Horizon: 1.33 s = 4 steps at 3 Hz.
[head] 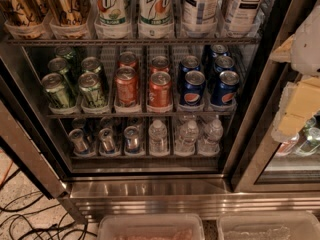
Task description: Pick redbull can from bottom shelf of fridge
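The fridge stands open in front of me, with a stainless frame and a dark interior. On the bottom shelf, three lanes of slim silver-and-blue redbull cans stand at the left; the front ones are the left can, the middle can and the right can, with more behind them. My gripper, white with yellowish parts, hangs at the right edge of the view in front of the fridge's right frame. It is outside the fridge, far to the right of the cans and a little above them, and holds nothing.
Small clear water bottles fill the bottom shelf's right half. The rack above holds green, red and blue soda cans. Larger bottles stand on top. Two clear bins and cables lie on the floor.
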Tool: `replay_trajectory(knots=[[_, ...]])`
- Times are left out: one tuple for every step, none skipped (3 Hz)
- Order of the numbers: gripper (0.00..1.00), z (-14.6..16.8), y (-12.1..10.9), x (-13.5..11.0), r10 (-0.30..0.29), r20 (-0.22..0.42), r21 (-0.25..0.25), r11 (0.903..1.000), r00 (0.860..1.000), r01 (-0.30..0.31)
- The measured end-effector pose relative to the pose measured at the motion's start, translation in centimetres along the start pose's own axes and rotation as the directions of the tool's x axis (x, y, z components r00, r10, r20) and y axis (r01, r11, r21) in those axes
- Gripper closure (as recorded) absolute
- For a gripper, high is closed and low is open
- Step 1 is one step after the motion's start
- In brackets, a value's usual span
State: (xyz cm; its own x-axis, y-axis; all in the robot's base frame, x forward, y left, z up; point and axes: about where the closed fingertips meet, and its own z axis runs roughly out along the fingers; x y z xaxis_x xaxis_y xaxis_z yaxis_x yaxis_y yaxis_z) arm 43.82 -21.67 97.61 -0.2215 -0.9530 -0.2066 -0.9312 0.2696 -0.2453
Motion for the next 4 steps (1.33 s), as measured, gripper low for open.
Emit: replay_trajectory(knots=[[0.0,-0.1,-0.1,0.0,-0.001,-0.001,0.003,1.0,1.0,0.001],[0.0,0.1,0.8,-2.4,-0.043,-0.005,0.007,0.9991,0.999,0.043],[0.0,0.8,3.0,-5.8,-0.072,0.055,-0.003,0.9974,0.996,0.072],[0.0,2.0,5.8,-9.7,-0.07,0.197,-0.028,0.9967,0.978,0.077]])
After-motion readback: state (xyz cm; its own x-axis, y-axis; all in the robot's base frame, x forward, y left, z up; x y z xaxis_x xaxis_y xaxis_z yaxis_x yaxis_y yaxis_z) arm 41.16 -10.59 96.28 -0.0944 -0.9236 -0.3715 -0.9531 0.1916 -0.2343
